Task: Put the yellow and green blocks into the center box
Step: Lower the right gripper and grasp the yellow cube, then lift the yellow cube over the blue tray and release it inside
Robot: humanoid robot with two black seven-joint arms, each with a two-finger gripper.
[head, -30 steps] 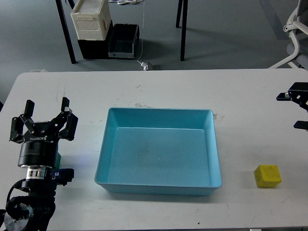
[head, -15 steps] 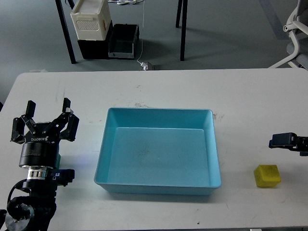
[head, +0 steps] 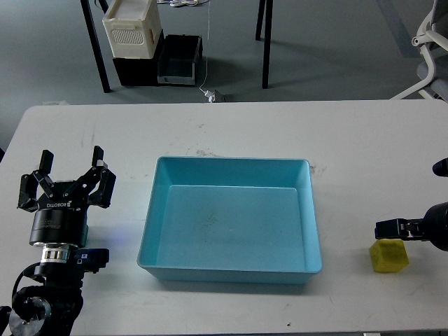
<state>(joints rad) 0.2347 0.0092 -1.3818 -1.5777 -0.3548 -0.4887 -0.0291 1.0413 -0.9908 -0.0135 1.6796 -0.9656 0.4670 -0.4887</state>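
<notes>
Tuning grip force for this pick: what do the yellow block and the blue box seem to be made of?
The yellow block looks like soft foam or rubber with a matte finish: its edges are rounded and it shows no glare, though painted wood cannot be ruled out. The blue box looks like moulded plastic with a smooth, slightly satin finish: thin uniform walls, rounded corners and a soft sheen on the floor.

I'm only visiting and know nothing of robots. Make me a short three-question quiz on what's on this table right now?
1. True or false: the blue box already holds a block.
2. Which gripper is nearest the yellow block: (a) left gripper, (b) right gripper?
3. Fill in: the left gripper's fingers are spread ____.

Key: 1 false, the box holds nothing. 2 b, it sits just above the block, at the table's right side. 3 open, holding nothing.
</notes>
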